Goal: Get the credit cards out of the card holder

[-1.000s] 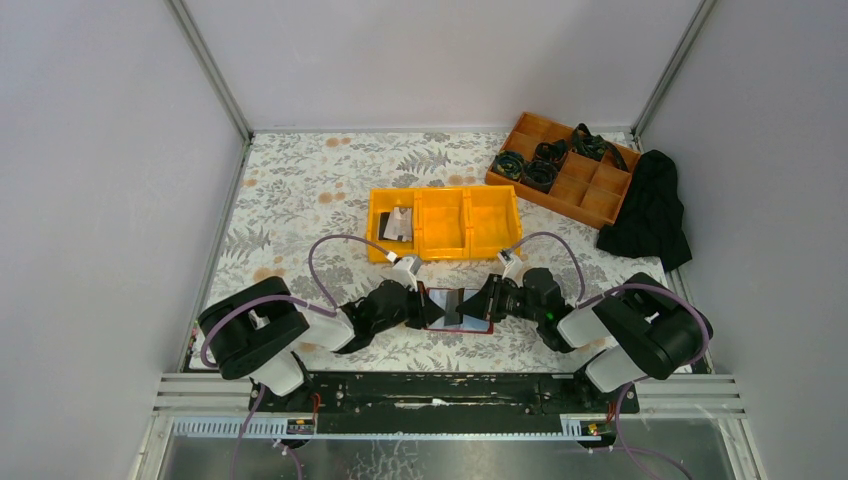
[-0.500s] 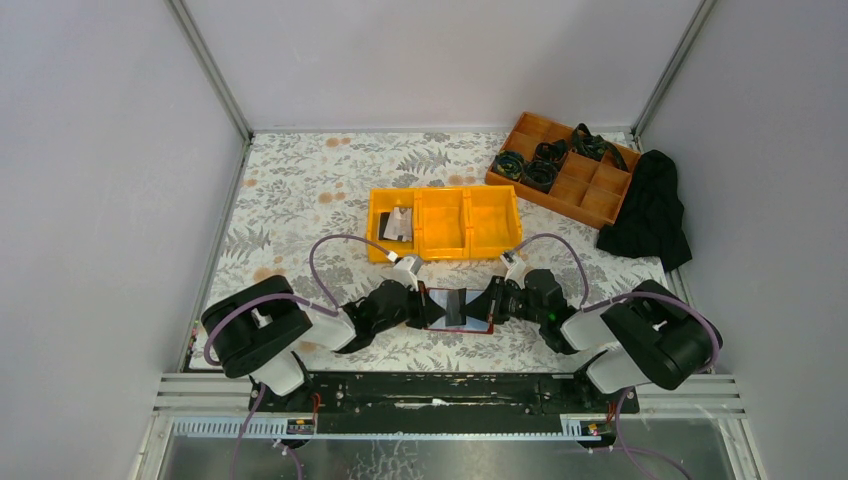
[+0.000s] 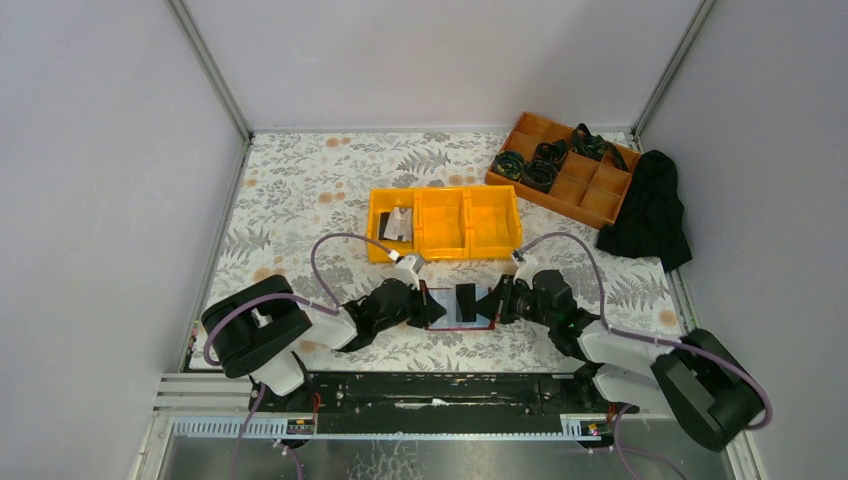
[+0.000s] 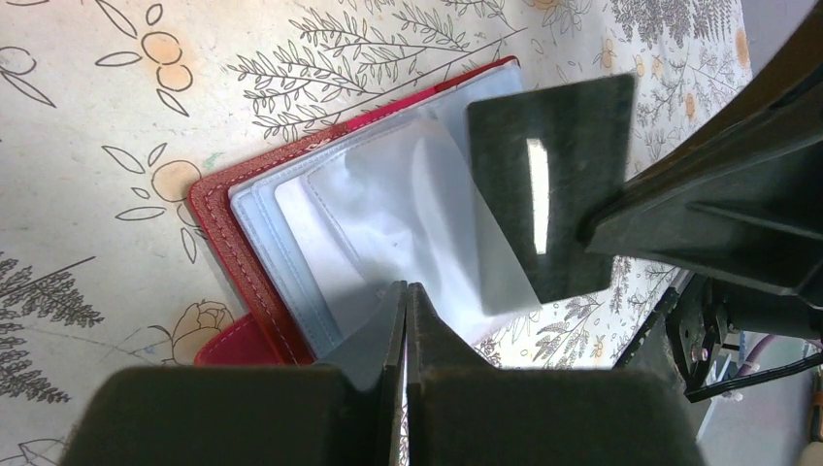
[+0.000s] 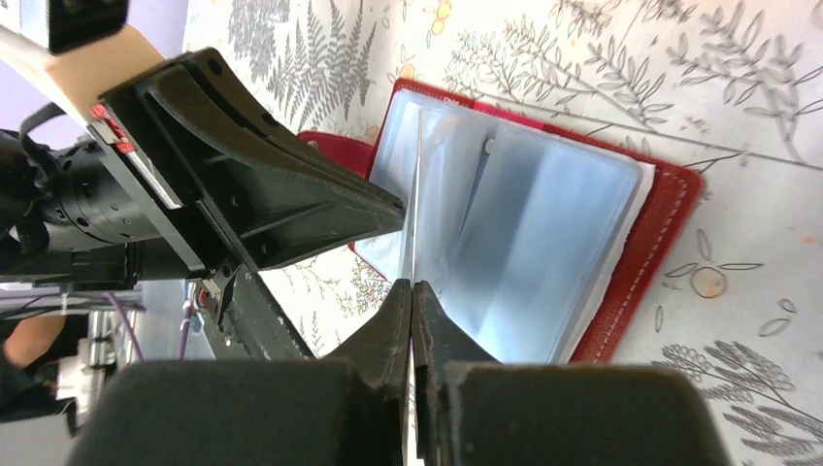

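Card holder [image 3: 447, 312] open flat, long axis left-right, fold front-to-back

Saw a red card holder [image 4: 218, 209] with pale stitching and light blue-grey see-through pockets. Saw one dark grey card [image 4: 548, 184] with a shiny white streak. Lay on a white table cloth [image 3: 320, 180] with grey leaves and orange flowers. Spotted a yellow bin [image 3: 445, 252], a brown-orange tray [image 3: 590, 182], a black cloth [image 3: 650, 210] and purple cables [image 3: 341, 237].
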Robot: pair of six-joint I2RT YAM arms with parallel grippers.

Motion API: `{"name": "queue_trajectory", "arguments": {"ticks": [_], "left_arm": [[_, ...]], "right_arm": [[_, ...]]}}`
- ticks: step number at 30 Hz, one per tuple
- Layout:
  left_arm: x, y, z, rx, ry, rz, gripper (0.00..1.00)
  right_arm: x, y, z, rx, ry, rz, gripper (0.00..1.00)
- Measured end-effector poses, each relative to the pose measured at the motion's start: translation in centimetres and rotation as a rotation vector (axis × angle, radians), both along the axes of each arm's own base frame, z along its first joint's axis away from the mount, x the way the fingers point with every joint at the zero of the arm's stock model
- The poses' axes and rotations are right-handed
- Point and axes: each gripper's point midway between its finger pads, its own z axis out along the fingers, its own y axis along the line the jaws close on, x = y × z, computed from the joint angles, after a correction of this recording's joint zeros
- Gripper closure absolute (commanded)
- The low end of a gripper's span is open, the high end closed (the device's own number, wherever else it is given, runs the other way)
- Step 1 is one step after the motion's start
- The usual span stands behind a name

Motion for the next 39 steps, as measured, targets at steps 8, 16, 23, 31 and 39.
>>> {"name": "queue_trajectory", "arguments": {"ticks": [8, 16, 23, 31, 39], "left_arm": [[-0.4, 0.6, 0.2, 0.029, 0.000, -0.010, 0.89], [-0.3, 2.9, 5.9, 0.003, -0.102, 0.040, 0.31], [-1.4, 3.6, 11.6, -0.184, -0.213, 0.029, 0.30], [-3.6, 2.6, 11.8, -0.300, -0.202, -0.078, 0.56], [-4.6, 1.7, 14.1, -0.408, -0.236, -0.152, 0.60]], "right_arm": [[0.6, -1.5, 2.9, -0.042, -0.116, -0.047, 1.00], [0.1, -1.5, 4.0, -0.028, -0.137, -0.028, 1.00], [-1.3, 0.9, 7.7, 0.180, -0.127, 0.075, 1.00], [-2.9, 1.7, 12.3, 0.342, -0.191, 0.154, 1.00], [-3.6, 1.8, 12.4, 0.381, -0.176, 0.179, 1.00]]}}
